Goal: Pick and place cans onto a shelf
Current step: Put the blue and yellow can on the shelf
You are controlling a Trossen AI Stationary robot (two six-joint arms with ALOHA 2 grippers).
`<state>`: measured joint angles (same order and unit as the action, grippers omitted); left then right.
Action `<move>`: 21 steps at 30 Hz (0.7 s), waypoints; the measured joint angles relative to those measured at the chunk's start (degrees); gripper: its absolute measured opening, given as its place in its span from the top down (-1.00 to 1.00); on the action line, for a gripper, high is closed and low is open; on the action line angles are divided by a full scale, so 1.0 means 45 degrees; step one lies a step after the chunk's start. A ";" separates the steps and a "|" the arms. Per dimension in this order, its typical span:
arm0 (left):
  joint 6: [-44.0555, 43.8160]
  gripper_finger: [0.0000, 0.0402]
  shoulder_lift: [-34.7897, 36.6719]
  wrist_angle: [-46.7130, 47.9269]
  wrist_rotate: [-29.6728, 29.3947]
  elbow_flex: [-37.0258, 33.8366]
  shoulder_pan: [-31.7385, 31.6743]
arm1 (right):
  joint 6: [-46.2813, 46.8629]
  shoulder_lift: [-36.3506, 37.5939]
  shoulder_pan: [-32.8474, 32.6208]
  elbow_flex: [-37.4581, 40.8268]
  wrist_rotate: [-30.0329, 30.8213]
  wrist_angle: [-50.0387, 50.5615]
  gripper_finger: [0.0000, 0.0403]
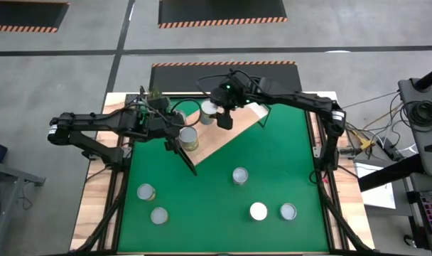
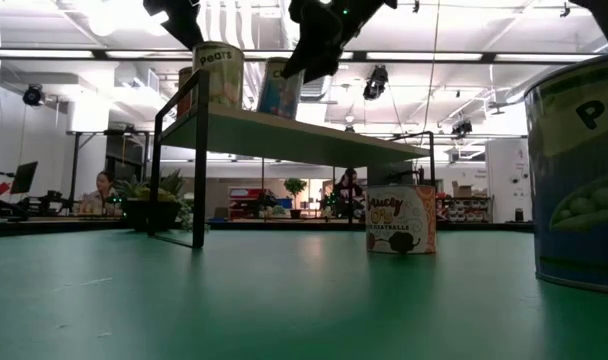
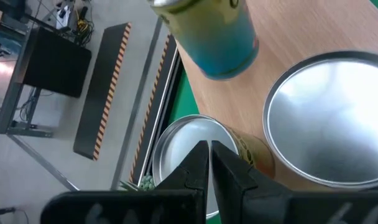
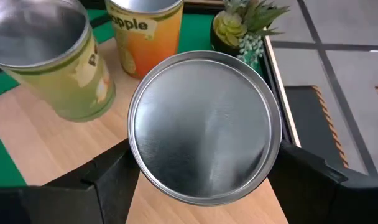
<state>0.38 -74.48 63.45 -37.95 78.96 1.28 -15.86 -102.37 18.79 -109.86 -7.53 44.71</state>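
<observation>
Shelf top: can upright

Two black jointed arms with blunt dark fingers

In the low view, the can standing on the shelf at the upper left of the frame reads "Pears" on its pale label. The can on the green mat right of centre carries red and yellow lettering; "Saucy" near the top and "MEATBALLS" low on its label are legible. The large can at the right edge shows "Pe", cut off by the frame. In the right wrist view, the orange can at the top shows "pple", the start hidden, and the green can at upper left shows a single "P".
</observation>
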 joint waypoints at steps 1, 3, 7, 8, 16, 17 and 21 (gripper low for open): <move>0.0000 1.00 0.0000 -0.0018 0.0000 0.0000 0.0000 | 0.0005 -0.0073 0.0004 -0.0049 0.0000 0.0101 -0.48; -0.0007 1.00 -0.0015 -0.0122 0.0004 0.0000 0.0000 | -0.0053 -0.0218 0.0003 -0.0083 0.0005 0.0277 -0.48; -0.0087 1.00 -0.0083 -0.0137 0.0310 0.0000 0.0000 | -0.0110 -0.0238 0.0000 0.0077 0.0010 0.0261 -0.48; -0.0092 1.00 -0.0091 -0.0136 0.0534 -0.0004 0.0000 | -0.0121 -0.0254 0.0000 0.0086 0.0010 0.0288 -0.48; -0.0587 1.00 -0.0092 -0.0244 0.1394 -0.0005 0.0000 | -0.0155 -0.0306 0.0000 0.0113 0.0010 0.0321 -0.67; -0.0631 1.00 -0.0092 -0.0249 0.1441 -0.0005 0.0000 | -0.0158 -0.0306 0.0004 0.0114 0.0010 0.0326 -0.69; -0.0601 1.00 -0.0092 -0.0230 0.1426 0.0064 0.0000 | -0.0155 -0.0306 0.0000 0.0116 0.0010 0.0326 -0.75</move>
<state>-2.32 -74.89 62.41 -31.54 79.24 1.28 -16.56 -103.74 18.79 -109.34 -7.49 46.17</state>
